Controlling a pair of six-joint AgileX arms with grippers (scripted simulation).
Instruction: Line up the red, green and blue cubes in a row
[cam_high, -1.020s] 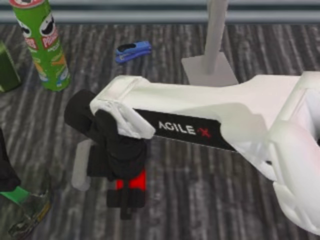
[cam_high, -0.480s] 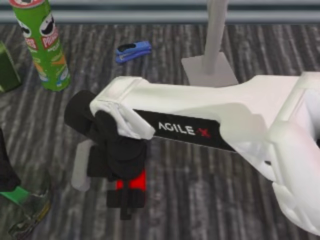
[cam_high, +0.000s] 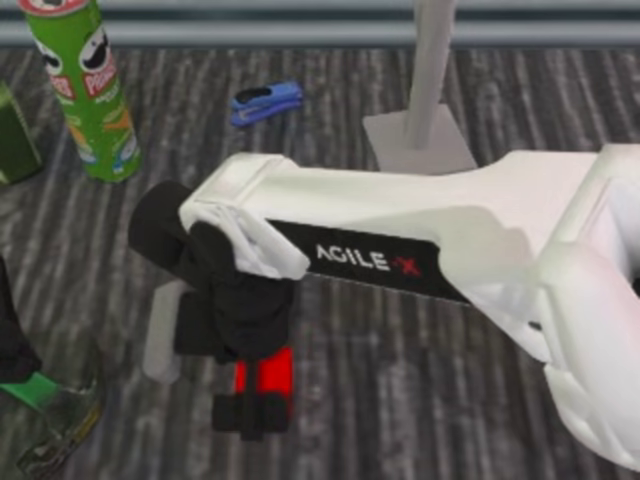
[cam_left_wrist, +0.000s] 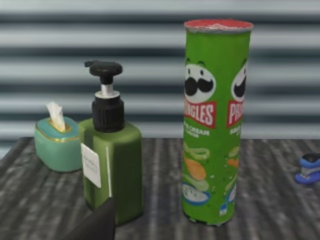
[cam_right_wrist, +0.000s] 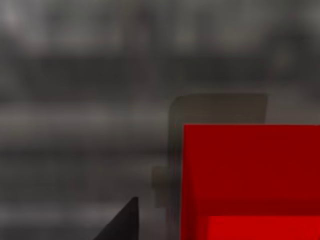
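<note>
Right arm: our right gripper (cam_high: 252, 412) reaches over the bench (cam_high: 420, 400) middle, now slightly lifted.
Red cube (cam_high: 265, 372): on the table between its opened fingers, more of it showing than a moment ago, likely set down and let go.
Left gripper (cam_high: 15, 350): parked at the left edge; grip unclear.
Green cube (cam_high: 32, 389): beside it.

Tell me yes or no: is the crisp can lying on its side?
No, the crisp can stands upright on the table beside the green pump bottle.

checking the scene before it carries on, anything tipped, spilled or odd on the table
Nothing stands out. The crisp can and soap bottle stand upright, the stapler lies flat, and the red cube sits under the right end effector.
</note>
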